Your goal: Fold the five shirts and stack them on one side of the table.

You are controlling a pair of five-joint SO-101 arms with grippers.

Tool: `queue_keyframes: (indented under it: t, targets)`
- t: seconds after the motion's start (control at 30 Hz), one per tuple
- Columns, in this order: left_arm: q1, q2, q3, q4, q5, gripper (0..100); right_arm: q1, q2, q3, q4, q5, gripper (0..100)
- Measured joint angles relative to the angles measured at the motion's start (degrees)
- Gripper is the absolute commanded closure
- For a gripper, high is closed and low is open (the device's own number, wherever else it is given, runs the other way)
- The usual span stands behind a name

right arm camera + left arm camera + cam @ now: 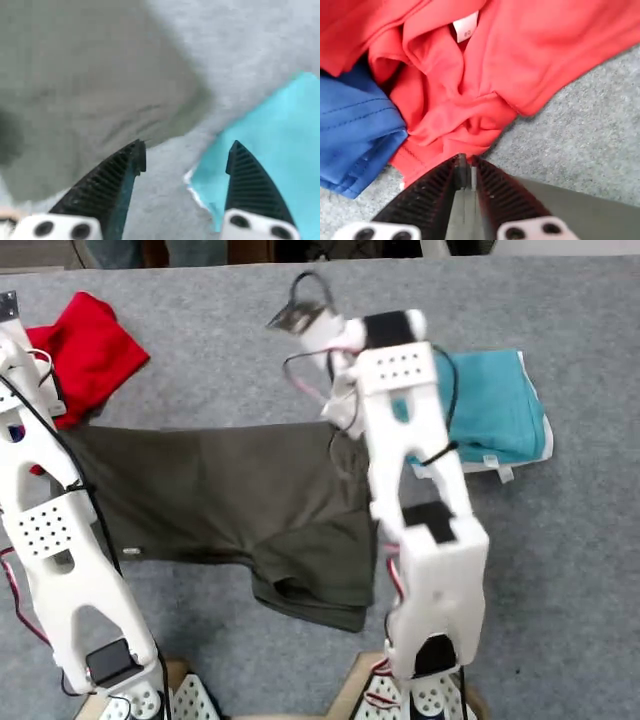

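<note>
A dark olive shirt (pixel 230 490) lies spread across the middle of the grey table, its front hem bunched. My left gripper (pixel 466 162) is shut at the shirt's far left corner, with olive cloth (pixel 580 205) running out from between its jaws. Just beyond it lie a crumpled red shirt (pixel 520 60) and a blue shirt (pixel 350 125). In the high view the red shirt (pixel 90 345) sits at the far left. My right gripper (pixel 187 150) hangs open over the gap between the olive shirt's right edge (pixel 75 75) and a folded teal shirt (pixel 280 130).
The folded teal shirt (pixel 490 405) rests on a white garment at the far right. Bare grey table (pixel 560 570) stretches along the right side and the back. Both arm bases stand at the front edge.
</note>
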Motion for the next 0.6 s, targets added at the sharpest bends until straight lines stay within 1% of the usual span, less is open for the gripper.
queue_keyframes:
  t: [0.07, 0.17, 0.23, 0.3, 0.37, 0.5, 0.6]
  targets:
    - [-0.26, 0.0, -0.44, 0.0, 0.0, 81, -2.99, -6.42, 9.05, 0.0, 3.16, 78.3]
    - [-0.62, 0.0, -0.79, 1.32, -0.09, 80, -6.07, -16.88, 24.62, -0.53, 7.47, 84.1]
    - [-0.7, 0.09, -2.55, 2.99, -0.09, 80, -7.74, -24.62, 35.08, -2.99, 8.35, 81.8]
    - [-0.7, 0.09, -6.07, 5.19, -0.09, 80, -9.76, -32.62, 45.1, -5.45, 8.79, 77.3]
    - [-0.7, 0.0, -9.14, 5.54, -0.09, 80, -12.13, -40.09, 54.24, -6.42, 8.88, 74.2]
    - [-0.7, 0.0, -12.04, 5.89, -0.09, 80, -19.08, -51.6, 71.12, -7.91, 8.88, 73.7]
    - [-0.97, 0.0, -12.13, 5.89, -0.09, 80, -22.68, -55.03, 80.62, -11.69, 8.62, 73.5]
